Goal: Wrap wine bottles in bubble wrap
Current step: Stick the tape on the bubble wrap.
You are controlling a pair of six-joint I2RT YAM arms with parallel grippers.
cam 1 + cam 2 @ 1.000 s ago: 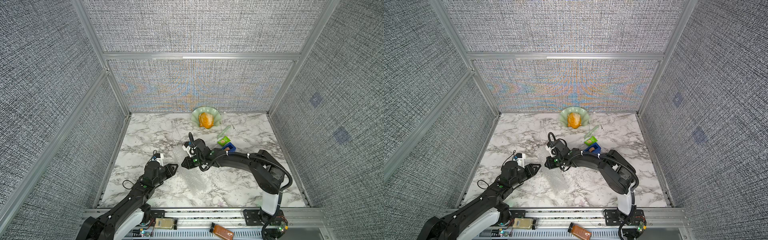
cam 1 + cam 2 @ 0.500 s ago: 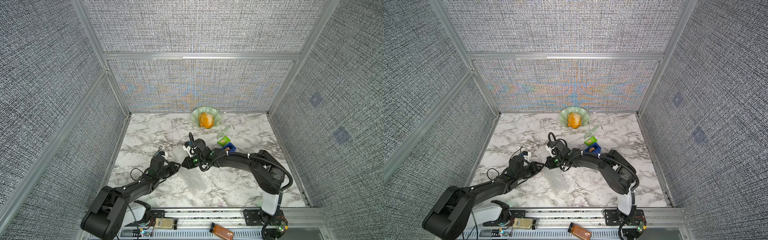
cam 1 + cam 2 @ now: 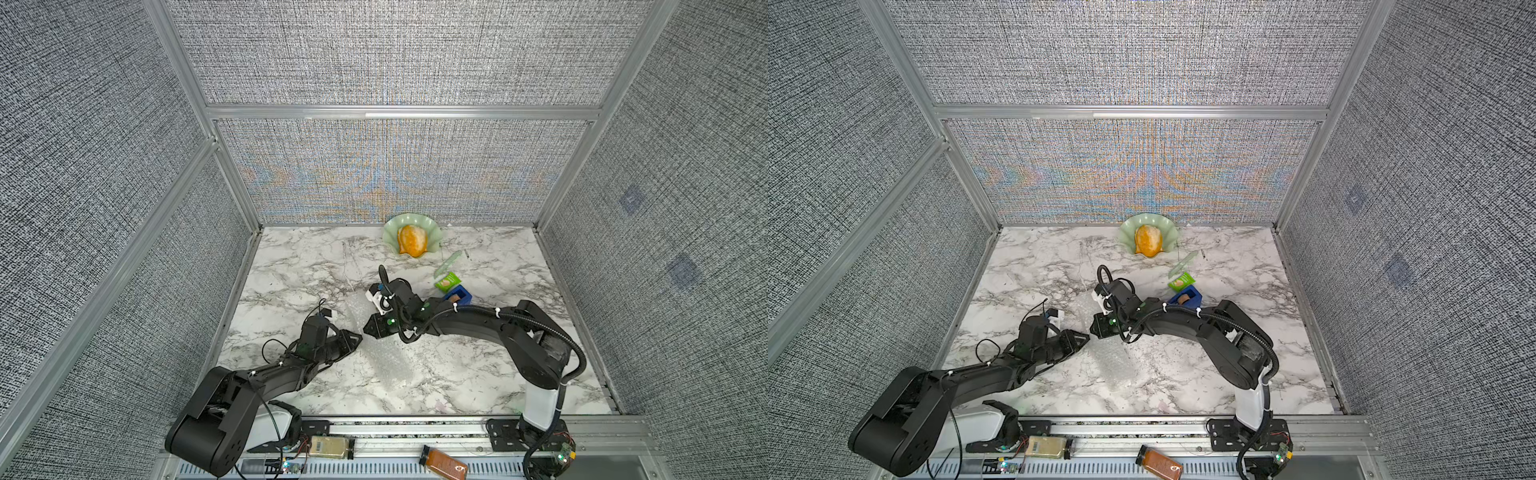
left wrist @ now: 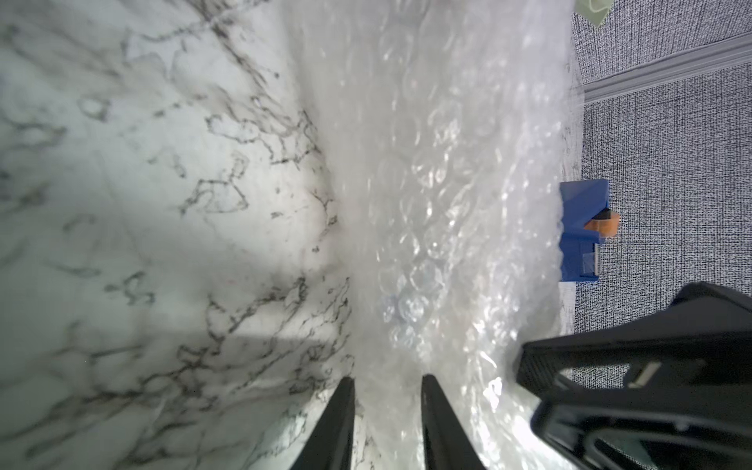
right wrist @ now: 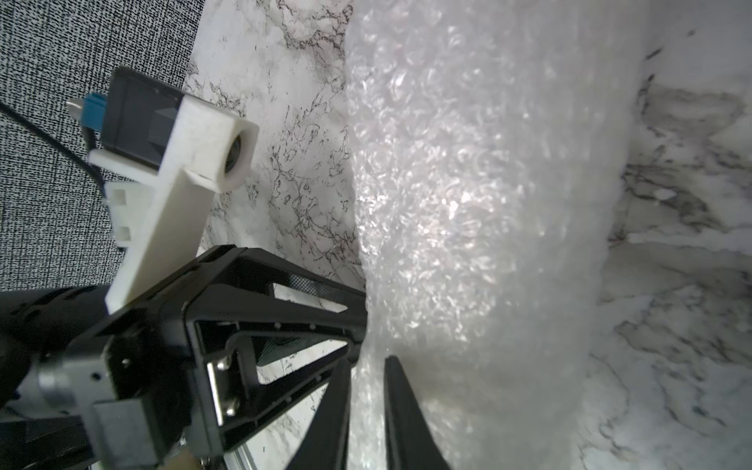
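Observation:
The bubble wrap (image 3: 382, 357) (image 3: 1113, 361) lies as a whitish, crinkly, bunched-up strip on the marble table, running from the middle towards the front. The wine bottle is hidden; only a faint bluish patch shows through the bubble wrap (image 4: 447, 162) in the left wrist view. My left gripper (image 3: 358, 337) (image 3: 1086, 337) (image 4: 386, 380) sits low at the strip's left edge, its fingers still part open. My right gripper (image 3: 366, 329) (image 3: 1093, 330) (image 5: 368, 360) meets it tip to tip from the right, pinching a fold of bubble wrap (image 5: 468, 203).
A green shell dish (image 3: 390, 237) holding an orange lump stands at the back wall. A small green packet (image 3: 446, 281) and a blue tape dispenser (image 3: 457, 296) lie right of the right wrist. A brown-filled bottle (image 3: 442, 459) rests on the front rail.
My left arm has lowered its gripper at the wrap's edge, where its fingers narrowed. The right arm has stayed put.

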